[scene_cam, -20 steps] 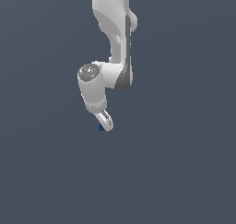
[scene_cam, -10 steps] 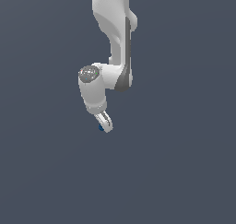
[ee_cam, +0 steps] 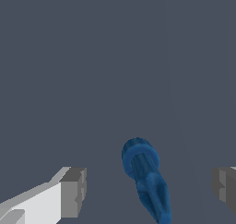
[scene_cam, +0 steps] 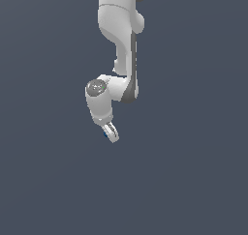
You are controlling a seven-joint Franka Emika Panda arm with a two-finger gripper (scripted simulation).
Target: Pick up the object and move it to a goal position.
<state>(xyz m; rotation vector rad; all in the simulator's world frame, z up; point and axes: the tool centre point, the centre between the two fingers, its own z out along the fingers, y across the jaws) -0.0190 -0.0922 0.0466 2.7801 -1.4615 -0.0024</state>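
As seen from the wrist view, the gripper point(ee_cam: 150, 191) stands wide open, its two grey finger pads point(ee_cam: 73, 191) set well apart with clear space on the inner side of each. Between them lies the object point(ee_cam: 146, 179) — a small dark blue piece with a rounded, ring-like head and a narrower body tapering away from it. It sits nearer the middle of the gap than either pad and touches neither; nothing is held. In the exterior view the gripper point(scene_cam: 111, 132) shows as a short white tip at the low end of the arm, angled down and toward the exterior view's right, and the fingers are too small there to judge their spread. A speck of dark blue, the object point(scene_cam: 105, 134), is visible right against the tip on the exterior view's left side; whether it touches the finger cannot be told at this size. Above the gripper is the rounded white wrist housing point(scene_cam: 98, 99) with a grey circular cap — and from it the white arm point(scene_cam: 121, 31) rises to the upper edge of the picture. All around is a plain dark grey-blue ground point(scene_cam: 193, 171), uniform in both views.
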